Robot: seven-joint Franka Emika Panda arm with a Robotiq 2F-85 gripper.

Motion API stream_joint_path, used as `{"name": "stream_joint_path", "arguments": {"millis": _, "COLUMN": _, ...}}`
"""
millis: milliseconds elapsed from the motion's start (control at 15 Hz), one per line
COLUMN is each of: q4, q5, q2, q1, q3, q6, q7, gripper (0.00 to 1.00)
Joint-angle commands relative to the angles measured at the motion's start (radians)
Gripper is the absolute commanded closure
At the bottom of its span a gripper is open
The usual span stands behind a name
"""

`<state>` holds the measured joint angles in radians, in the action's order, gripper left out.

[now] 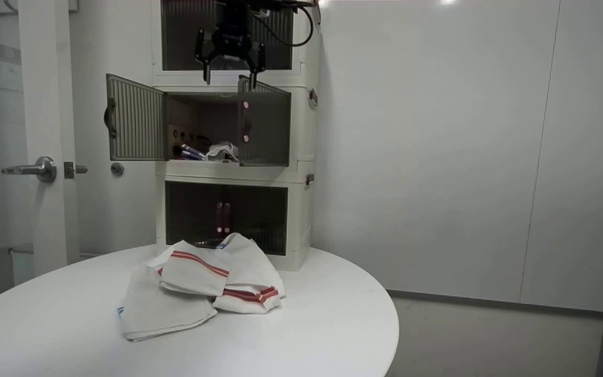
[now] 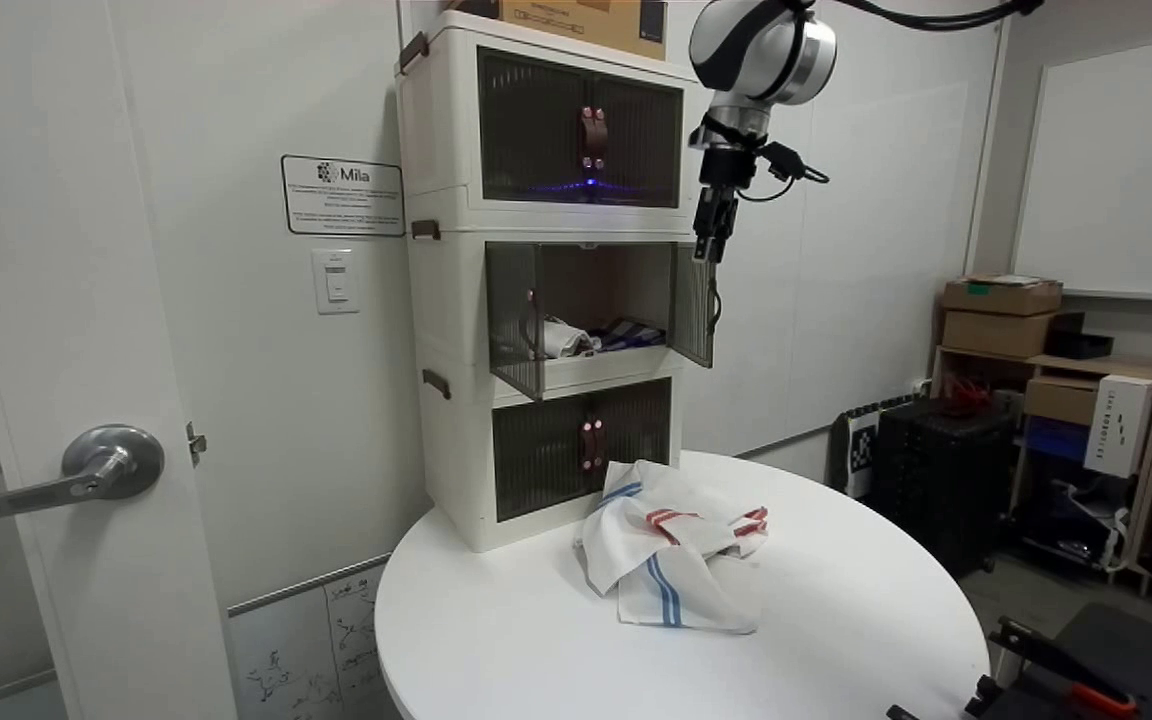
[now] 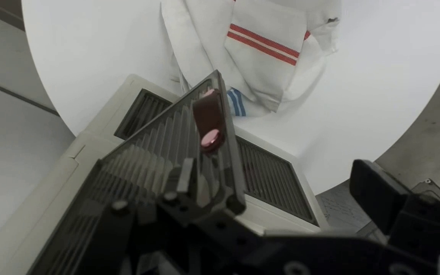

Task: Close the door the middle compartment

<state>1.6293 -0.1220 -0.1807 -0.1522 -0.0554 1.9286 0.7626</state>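
My tool is spread wide, pointing down, one fingertip overlapping the top edge of a tinted door leaf in an exterior view; I can't tell if they touch. That leaf is on the middle compartment, central of three in the tall white cabinet on the table. Its other leaf is swung out too, so it's not closed yet. White bundle sits inside. Top cubby and bottom cubby have doors closed. Striped cloth heaped on the table in front of the bottom cubby.
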Motion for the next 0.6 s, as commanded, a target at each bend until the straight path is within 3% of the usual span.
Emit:
{"name": "stream_joint_path", "arguments": {"millis": 0, "q4": 0.029, "q5": -0.014, "q2": 0.031, "q1": -0.002, "q3": 0.009, "q6": -0.046, "q7": 0.091, "gripper": 0.00}}
{"name": "stream_joint_path", "arguments": {"millis": 267, "q4": -0.004, "q5": 0.025, "q2": 0.008, "q1": 0.006, "q3": 0.008, "q6": -0.099, "q7": 0.149, "gripper": 0.00}}
{"name": "stream_joint_path", "arguments": {"millis": 533, "q4": -0.022, "q5": 0.080, "q2": -0.007, "q1": 0.012, "q3": 0.002, "q6": -0.071, "q7": 0.164, "gripper": 0.00}}
